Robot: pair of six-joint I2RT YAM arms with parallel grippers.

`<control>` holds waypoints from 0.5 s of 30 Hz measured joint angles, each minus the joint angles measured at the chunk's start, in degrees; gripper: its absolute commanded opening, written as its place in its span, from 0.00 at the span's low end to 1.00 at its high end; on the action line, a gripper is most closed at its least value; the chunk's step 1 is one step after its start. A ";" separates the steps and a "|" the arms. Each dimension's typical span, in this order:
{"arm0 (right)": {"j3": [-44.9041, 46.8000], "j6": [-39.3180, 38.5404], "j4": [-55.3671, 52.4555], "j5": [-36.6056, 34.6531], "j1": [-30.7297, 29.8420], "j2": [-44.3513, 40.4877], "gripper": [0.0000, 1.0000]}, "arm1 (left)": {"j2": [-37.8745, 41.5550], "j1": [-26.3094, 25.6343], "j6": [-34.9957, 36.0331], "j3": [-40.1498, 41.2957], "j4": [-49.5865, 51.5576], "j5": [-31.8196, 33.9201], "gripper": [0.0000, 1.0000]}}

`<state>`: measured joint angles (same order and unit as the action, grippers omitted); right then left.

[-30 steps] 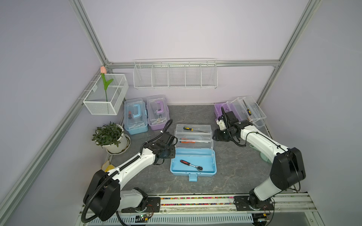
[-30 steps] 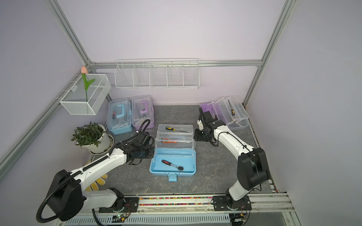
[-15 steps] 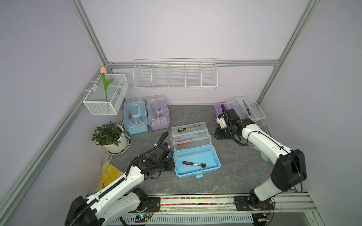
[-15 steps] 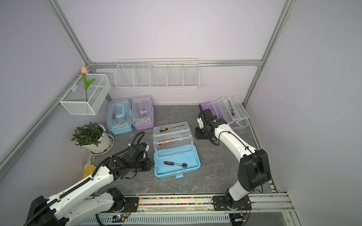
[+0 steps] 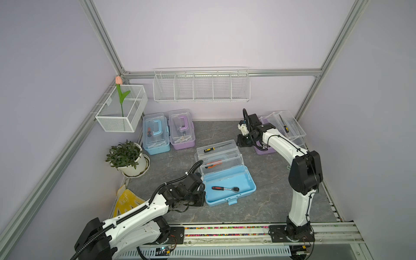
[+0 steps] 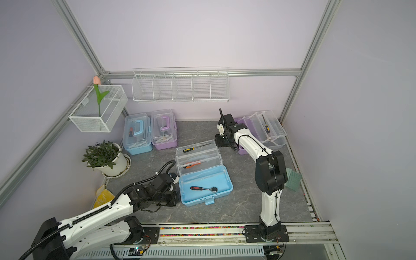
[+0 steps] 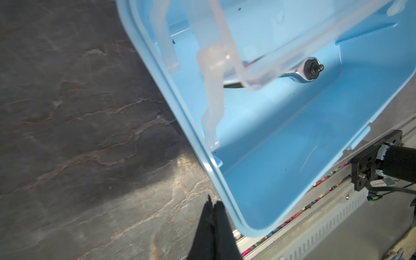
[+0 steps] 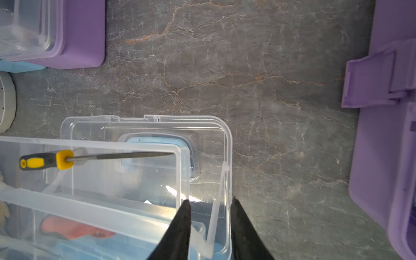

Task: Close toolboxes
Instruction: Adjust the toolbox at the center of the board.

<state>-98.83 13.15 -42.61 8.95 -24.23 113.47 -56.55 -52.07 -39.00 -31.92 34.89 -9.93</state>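
**Top views: open blue toolbox flanked by both arms**

On the grey table, a shut blue toolbox and a shut purple toolbox are stood at the back left. A second purple toolbox is spread open at the back right. The open blue toolbox is set mid-table, its long axis run across the table and slightly skewed. Its clear trays and lid are folded out away from the robot.

The left gripper is clenched on nothing, its tips laid just beside the rim near the front left corner. The right gripper is held with jaws apart at the far right end, with the lid's end wall and a clear strut between them. No grip is shown. The lid is judged nearer the right arm.

A ratchet is seen in the base, a yellow-handled file in the far tray. No brand or writing can be read.
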 measured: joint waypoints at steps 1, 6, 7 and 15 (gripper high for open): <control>-0.74 -0.17 0.00 0.59 -0.24 0.59 0.32 | -0.61 -1.14 -0.28 0.00 -0.96 -0.17 0.04; -4.02 -1.40 -0.44 5.53 -1.92 2.19 0.32 | -4.24 -6.19 -1.07 -0.83 -5.20 -1.51 0.06; -4.44 -1.42 -0.39 6.38 -2.21 2.27 0.34 | -4.76 -6.47 -1.05 -1.44 -5.51 -1.70 0.06; 10.05 2.73 2.12 -4.96 -0.87 -10.49 0.62 | 0.96 -6.49 1.86 -11.19 0.44 2.97 0.29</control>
<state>-88.77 15.88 -40.49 3.99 -25.10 102.98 -55.59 -58.57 -37.15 -43.11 35.33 -6.96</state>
